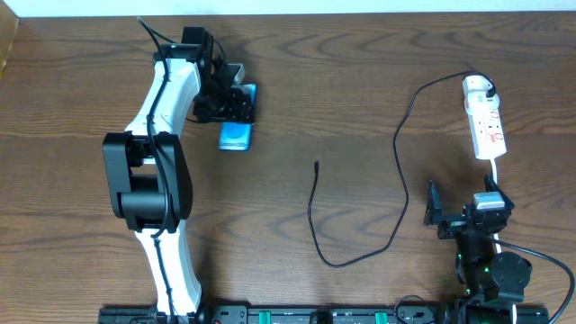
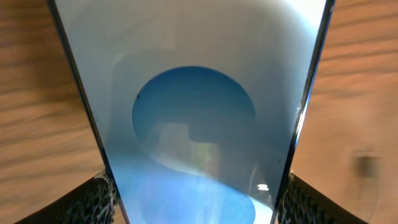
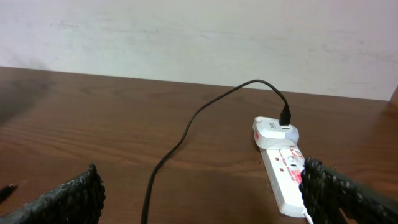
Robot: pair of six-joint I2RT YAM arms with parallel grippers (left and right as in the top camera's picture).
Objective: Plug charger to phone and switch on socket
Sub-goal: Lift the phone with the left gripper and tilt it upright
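So far: my left gripper [image 1: 236,106] pinching phone [image 1: 237,137]; right gripper [image 1: 461,202] spread, empty; charger [image 1: 311,209] not plugged in, socket [image 1: 486,121] switch pending.

The phone [image 1: 237,136] is glowing bright blue; the socket [image 1: 486,121] is showing white with red markings; the black charger [image 1: 397,153] is lying on the brown wood-grained desk [image 1: 360,72].

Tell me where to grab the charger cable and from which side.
Grip the charger just behind its plug tip, coming straight down from above and straddling it: it lies flat on the table, and that stretch runs nearly straight.
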